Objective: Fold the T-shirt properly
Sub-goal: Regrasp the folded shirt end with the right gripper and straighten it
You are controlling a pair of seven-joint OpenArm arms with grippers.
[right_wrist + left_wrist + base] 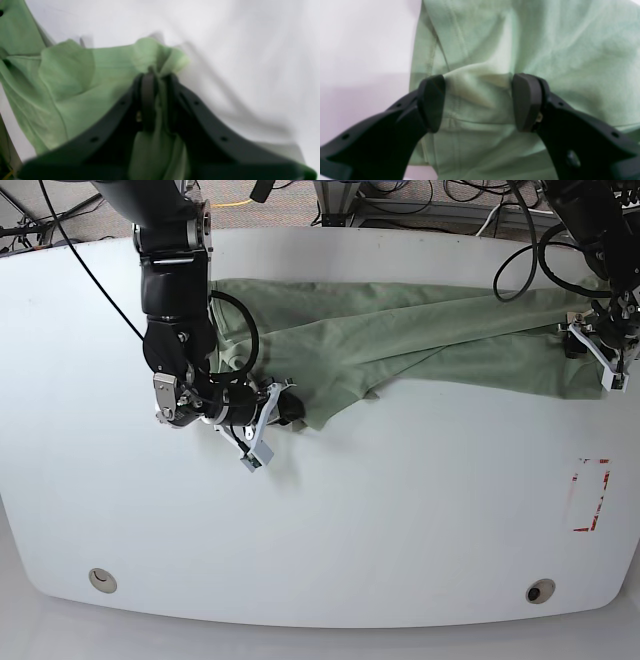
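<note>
Black fingers (430, 103) of the left gripper (477, 102) fill the left wrist view, spread wide with a raised fold of the T-shirt (545, 50) between them, pads beside the cloth but not pinching it. Right wrist view: the right gripper (158, 82) is nearly closed, a bunched edge of the T-shirt (75, 82) squeezed between its jaws. Only the base view shows the whole T-shirt (400, 330) stretched along the far edge of the white table (350, 530), right gripper (268, 420) at one end, left gripper (600, 340) at the other.
</note>
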